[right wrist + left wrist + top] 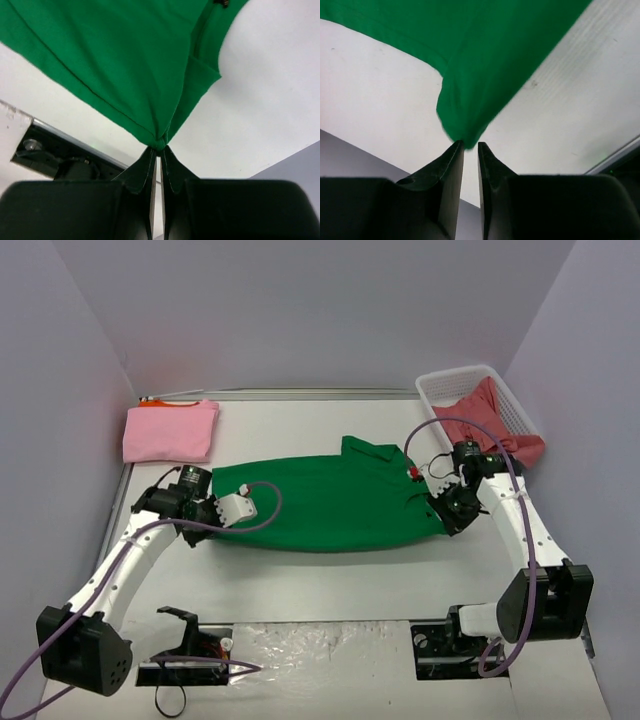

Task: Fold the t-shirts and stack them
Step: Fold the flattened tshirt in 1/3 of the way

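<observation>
Currently both arms are on the green t-shirt (330, 502), which lies spread lengthwise across the middle of the table (330, 580), stretched between the two tools.

Left gripper (470, 145): fingers drawn nearly together, only a narrow slit between them. A corner of green cloth tapers to a point right at the fingertips and enters the top of the slit; read as pinched. From the tips the cloth widens away, up and ahead of the tool. Bare table to either side of the corner.

Right gripper (160, 149): jaws pressed tight, a bunched fold of the same shirt clamped at the tips. Cloth fans out ahead and to the left of the tool, with a hemmed edge running diagonally. White table ahead-right of the tips; a dark metal fixture at the table edge shows lower left in this wrist view.

Other garments, top view:
- pink t-shirt (170, 432), folded flat, well beyond the left gripper toward the far-left corner.
- orange t-shirt (152, 402), only a thin sliver visible under the pink one's far edge.
- coral red t-shirt (490, 415), crumpled in the white basket (440, 395), just beyond the right gripper, part of it spilling over the basket's near rim.
</observation>
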You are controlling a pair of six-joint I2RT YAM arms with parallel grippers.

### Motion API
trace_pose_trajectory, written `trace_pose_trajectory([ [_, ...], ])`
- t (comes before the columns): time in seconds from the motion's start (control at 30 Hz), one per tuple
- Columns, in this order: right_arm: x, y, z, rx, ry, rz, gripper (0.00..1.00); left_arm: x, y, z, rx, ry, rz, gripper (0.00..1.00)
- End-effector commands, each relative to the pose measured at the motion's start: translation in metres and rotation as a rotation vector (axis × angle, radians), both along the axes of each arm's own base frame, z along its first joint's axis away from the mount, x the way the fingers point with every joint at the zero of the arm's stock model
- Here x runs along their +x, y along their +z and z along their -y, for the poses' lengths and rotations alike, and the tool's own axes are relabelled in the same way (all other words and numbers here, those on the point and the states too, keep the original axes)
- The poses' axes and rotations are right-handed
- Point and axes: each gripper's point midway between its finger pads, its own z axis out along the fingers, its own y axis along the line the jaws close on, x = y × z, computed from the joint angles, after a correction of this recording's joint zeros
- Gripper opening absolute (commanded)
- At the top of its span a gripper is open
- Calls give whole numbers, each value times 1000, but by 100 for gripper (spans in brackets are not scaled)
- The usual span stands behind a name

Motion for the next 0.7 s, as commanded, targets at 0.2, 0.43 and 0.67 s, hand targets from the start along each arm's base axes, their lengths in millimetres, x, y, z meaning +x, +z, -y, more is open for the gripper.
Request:
trace_pose_trajectory([
  [0.2, -66, 7, -2, 34, 125, -185, 45, -60, 29, 20, -114, -211, -165, 50],
  [0.43, -17, 33, -1, 14, 131, -59, 50, -36, 65, 34, -189, -199, -76, 52],
  [0.67, 104, 48, -30, 144, 22, 133, 49, 78, 62, 45, -384, 153, 63, 65],
])
